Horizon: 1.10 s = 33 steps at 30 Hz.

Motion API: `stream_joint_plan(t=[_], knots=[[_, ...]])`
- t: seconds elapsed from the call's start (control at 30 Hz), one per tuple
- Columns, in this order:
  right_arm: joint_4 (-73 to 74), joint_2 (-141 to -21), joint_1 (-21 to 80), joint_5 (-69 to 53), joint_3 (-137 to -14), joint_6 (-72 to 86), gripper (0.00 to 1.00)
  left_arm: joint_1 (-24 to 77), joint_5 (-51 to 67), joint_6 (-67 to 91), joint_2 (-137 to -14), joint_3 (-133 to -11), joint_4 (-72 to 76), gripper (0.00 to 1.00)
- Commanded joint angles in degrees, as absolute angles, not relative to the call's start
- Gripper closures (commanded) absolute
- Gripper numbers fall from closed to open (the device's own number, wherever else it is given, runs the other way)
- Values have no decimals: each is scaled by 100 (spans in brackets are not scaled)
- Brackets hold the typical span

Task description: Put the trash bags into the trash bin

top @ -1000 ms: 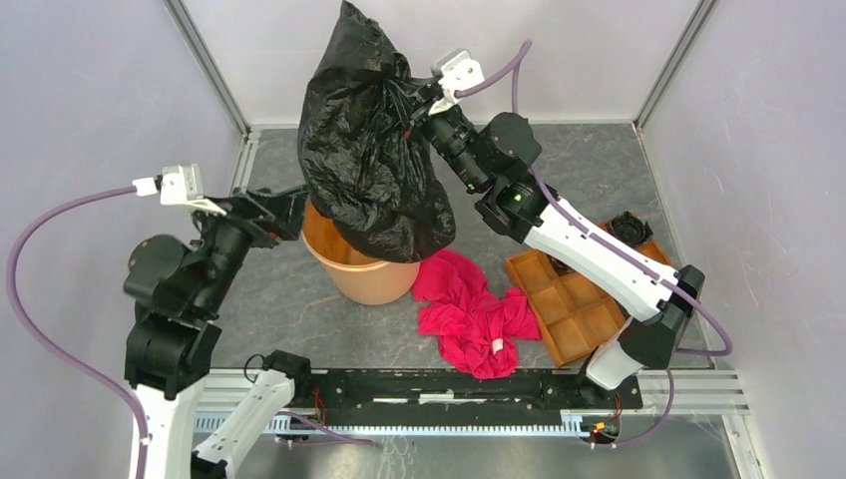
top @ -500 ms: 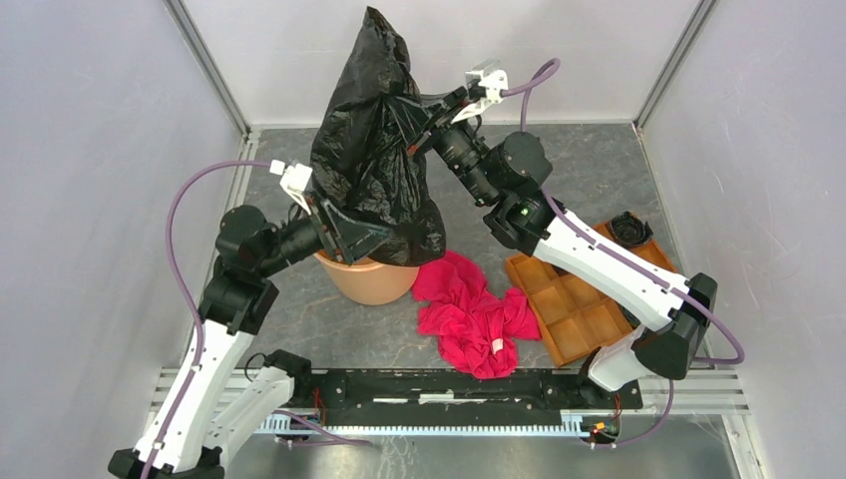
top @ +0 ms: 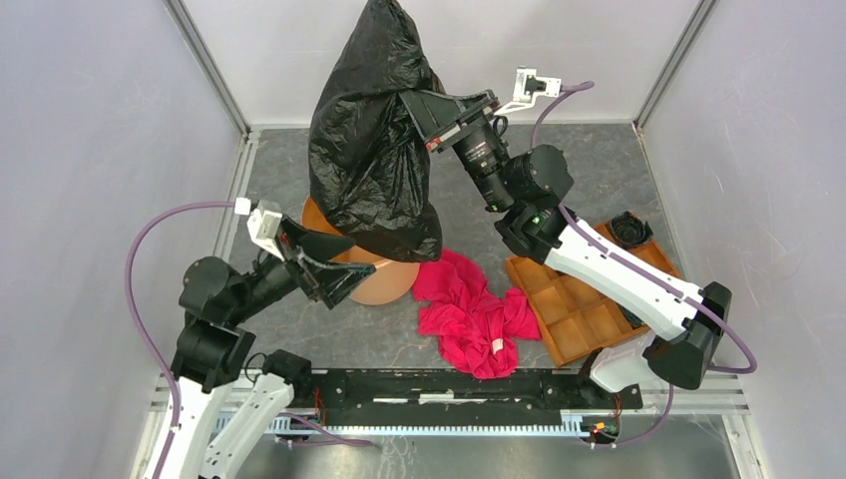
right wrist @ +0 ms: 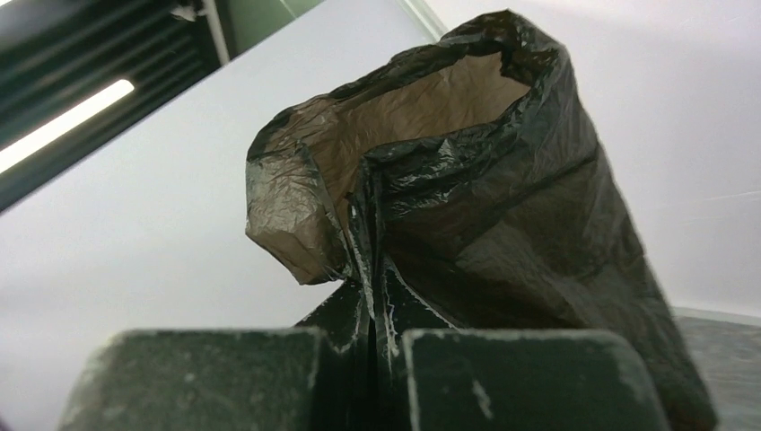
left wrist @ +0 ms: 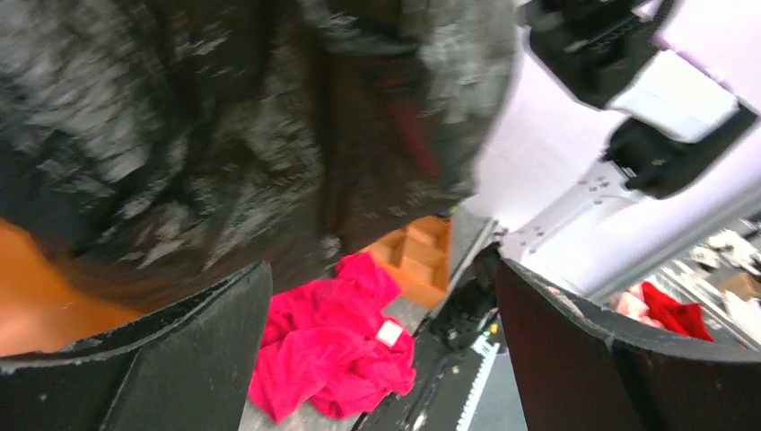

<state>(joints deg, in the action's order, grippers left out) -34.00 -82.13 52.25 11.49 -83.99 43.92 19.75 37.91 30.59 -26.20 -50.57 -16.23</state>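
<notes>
The black trash bag (top: pixel 371 140) hangs tall over the orange-tan bin (top: pixel 387 283), its lower end covering the bin's mouth. My right gripper (top: pixel 417 103) is shut on a fold of the bag's upper side and holds it up; in the right wrist view the film is pinched between the closed fingers (right wrist: pixel 372 314) and the bag's (right wrist: pixel 502 206) mouth gapes above. My left gripper (top: pixel 344 272) is open and empty, at the bin's near left side just below the bag. The left wrist view shows the bag (left wrist: pixel 224 135) above, the bin's wall (left wrist: pixel 36 301) at left, and the fingers (left wrist: pixel 135 359) spread wide.
A red-pink cloth (top: pixel 474 311) lies crumpled on the grey floor right of the bin, also in the left wrist view (left wrist: pixel 332 350). An orange-brown compartment tray (top: pixel 579 299) sits at the right with a black round part (top: pixel 629 230) at its far corner. Walls close in on three sides.
My left gripper has drawn back from the bag's lower edge toward the near side and now sits by the bin's front. My right gripper has raised the bag a little and swung right.
</notes>
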Motion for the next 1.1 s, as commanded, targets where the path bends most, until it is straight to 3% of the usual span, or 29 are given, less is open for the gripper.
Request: stream_joint_plan(t=[0.0, 0.4, 0.6, 0.7, 0.8, 0.9, 0.93, 1.0, 1.07], knots=[[-3877, -8054, 5256, 661, -8531, 5292, 99, 1986, 2611, 2333, -2516, -5467, -2439, 0], [-4273, -7618, 5404, 463, -8102, 5492, 99, 1986, 899, 2860, -1743, -5378, -2454, 0], [-4466, -8254, 5407, -383, -8726, 5939, 99, 1984, 1148, 3470, -2607, -5357, -2044, 0], [-4412, -8602, 5410, -834, -9218, 6072, 99, 1986, 1946, 3717, -3033, -5345, -1517, 2], [-4327, -8606, 5402, -928, -9233, 6087, 99, 1986, 2576, 4107, -3075, -5107, -679, 25], [-4314, -8312, 5387, -741, -8849, 5930, 99, 1985, 2680, 4143, -2973, -5015, -551, 72], [-4260, -8189, 5387, -609, -8696, 5844, 99, 1986, 2748, 4121, -2931, -5018, -613, 83], [-4063, -7886, 5387, -300, -8461, 5638, 99, 1986, 3044, 4228, -2811, -5010, -601, 94], [-3741, -7713, 5387, 21, -8347, 5459, 99, 1986, 3409, 4498, -2741, -5065, -585, 97]])
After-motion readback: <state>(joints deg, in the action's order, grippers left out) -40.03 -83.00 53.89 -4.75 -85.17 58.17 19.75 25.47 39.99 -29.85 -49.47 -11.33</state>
